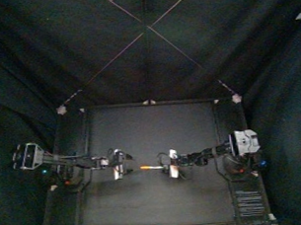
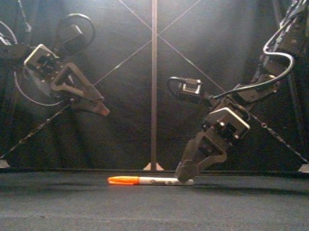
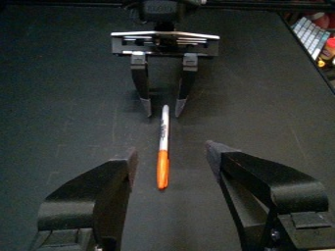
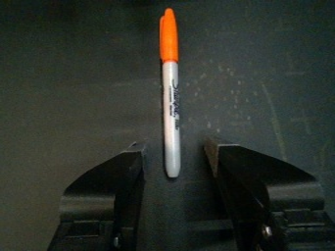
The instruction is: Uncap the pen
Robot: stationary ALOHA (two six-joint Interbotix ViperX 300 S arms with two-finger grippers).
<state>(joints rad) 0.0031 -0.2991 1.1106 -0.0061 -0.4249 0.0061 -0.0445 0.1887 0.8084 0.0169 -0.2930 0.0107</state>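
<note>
Right claw [image 4: 173, 153] released, straddling orange-capped white marker pen [image 4: 169, 88]; only front view shows released left claw [image 2: 101, 110] raised off black worktop [image 2: 72, 204].

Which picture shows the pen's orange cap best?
The right wrist view: the orange cap is big and unblocked. The left wrist view shows it thinner, the front view from the side, the top view only as a speck.

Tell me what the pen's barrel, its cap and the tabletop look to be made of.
Barrel: probably smooth plastic, pale grey-white, with dark print running along it.
Cap: probably plastic too, an even orange with a slight sheen.
Tabletop: black and matte, with almost no reflection. Whether it is a mat, painted board or coated metal cannot be told.
</note>
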